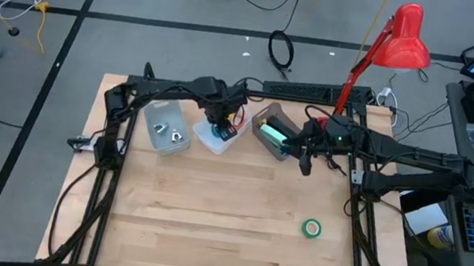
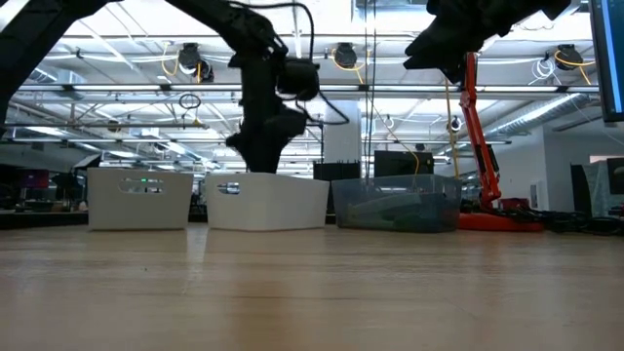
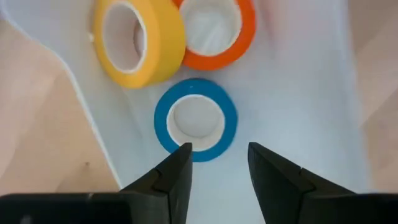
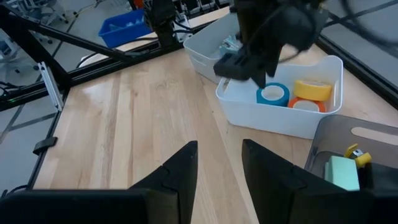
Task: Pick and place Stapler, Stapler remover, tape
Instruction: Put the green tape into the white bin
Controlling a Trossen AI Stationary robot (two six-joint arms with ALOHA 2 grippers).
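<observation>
The left gripper point(image 3: 217, 165) hangs inside the white bin point(image 1: 207, 140) at the upper middle of the high view, its fingers point(image 3: 177, 171) parted with nothing between them, their tips just above the blue tape roll point(image 3: 196, 119). That roll lies flat on the bin floor, hole facing up, and is clear of the two rolls beyond it. The yellow roll point(image 3: 138, 40) is tipped up on its edge and leans against the orange roll point(image 3: 214, 31), which lies flat; both crowd the bin's far corner. The green roll point(image 1: 311, 228) lies flat alone on the tabletop point(image 1: 209, 219) at the lower right of the high view, with open wood all around it. Left of the white bin stands a clear bin point(image 1: 166, 128) with small metal pieces in it; to the right, a grey bin point(image 1: 266, 126) holds a pale green object point(image 4: 343, 171). The right gripper point(image 4: 217, 168) hovers just right of the grey bin, its fingers held a narrow gap apart and empty.
</observation>
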